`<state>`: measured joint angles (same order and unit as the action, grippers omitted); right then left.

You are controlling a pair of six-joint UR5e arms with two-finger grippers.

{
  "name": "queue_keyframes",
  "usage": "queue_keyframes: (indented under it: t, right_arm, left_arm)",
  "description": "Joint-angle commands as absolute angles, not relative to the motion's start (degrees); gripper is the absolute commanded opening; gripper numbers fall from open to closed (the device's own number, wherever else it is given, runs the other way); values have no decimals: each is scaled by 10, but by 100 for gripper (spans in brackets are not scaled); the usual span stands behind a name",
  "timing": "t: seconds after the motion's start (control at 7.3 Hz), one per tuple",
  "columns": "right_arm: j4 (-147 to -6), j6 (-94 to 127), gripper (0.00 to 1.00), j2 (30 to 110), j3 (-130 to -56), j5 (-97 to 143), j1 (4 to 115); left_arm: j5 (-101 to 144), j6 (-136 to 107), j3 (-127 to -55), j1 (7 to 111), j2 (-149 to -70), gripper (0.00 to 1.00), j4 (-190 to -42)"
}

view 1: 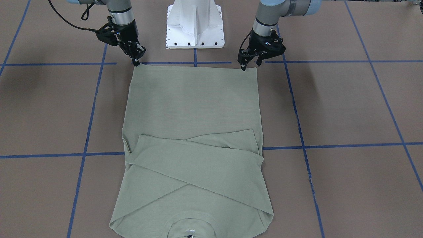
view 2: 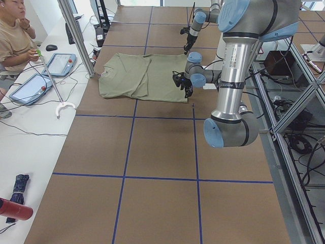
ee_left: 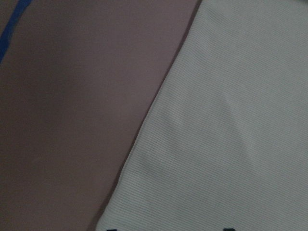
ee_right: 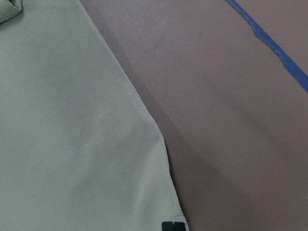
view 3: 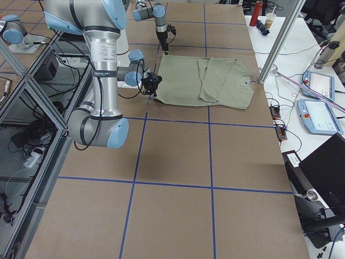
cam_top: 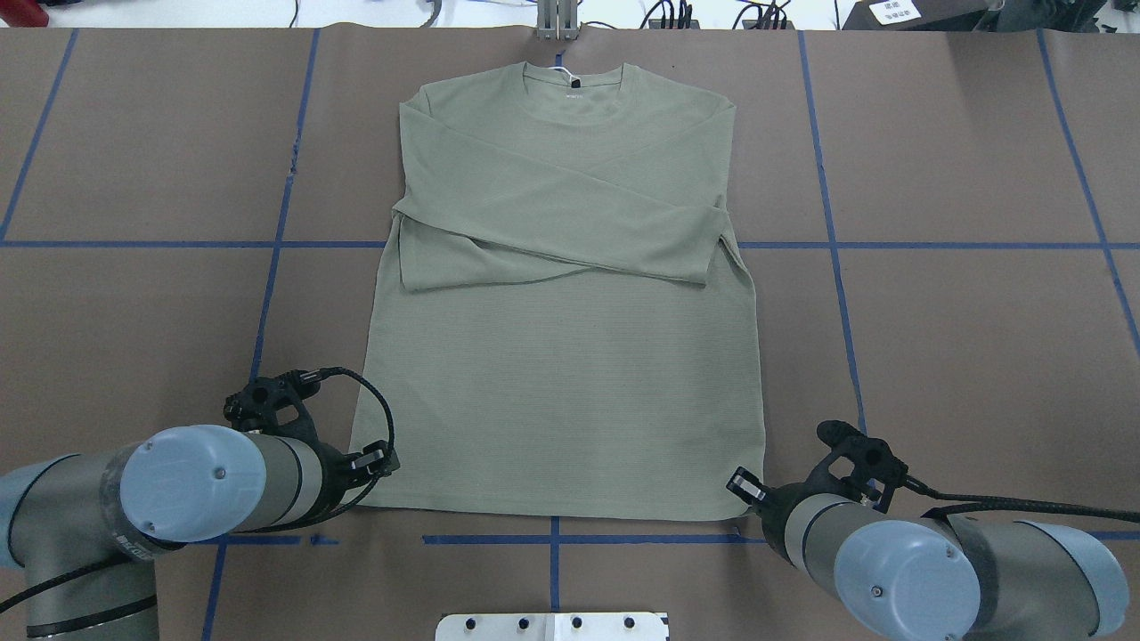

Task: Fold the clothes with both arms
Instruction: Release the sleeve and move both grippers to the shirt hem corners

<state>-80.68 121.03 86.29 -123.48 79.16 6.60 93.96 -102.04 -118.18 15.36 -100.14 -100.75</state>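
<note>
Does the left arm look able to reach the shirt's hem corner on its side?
Probably yes: the left gripper hangs open right over that corner of the shirt, with nothing between them.

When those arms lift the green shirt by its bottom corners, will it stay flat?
Probably not: the shirt lies limp and thin on the table, so its middle would likely sag between the left gripper and right gripper. The loosely crossed sleeves may slip.
</note>
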Motion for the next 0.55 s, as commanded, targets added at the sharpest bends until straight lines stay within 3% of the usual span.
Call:
queue_keyframes:
  t: [0.0, 0.41]
  right_arm:
    - [-807, 1210, 0, 862, -1235, 792, 66]
    - [-807, 1210, 0, 864, -1233, 792, 65]
  left_arm:
    - [934, -1020, -1176, 145, -989, 65, -1006]
    - [935, -1020, -1171, 141, -990, 60, -1006]
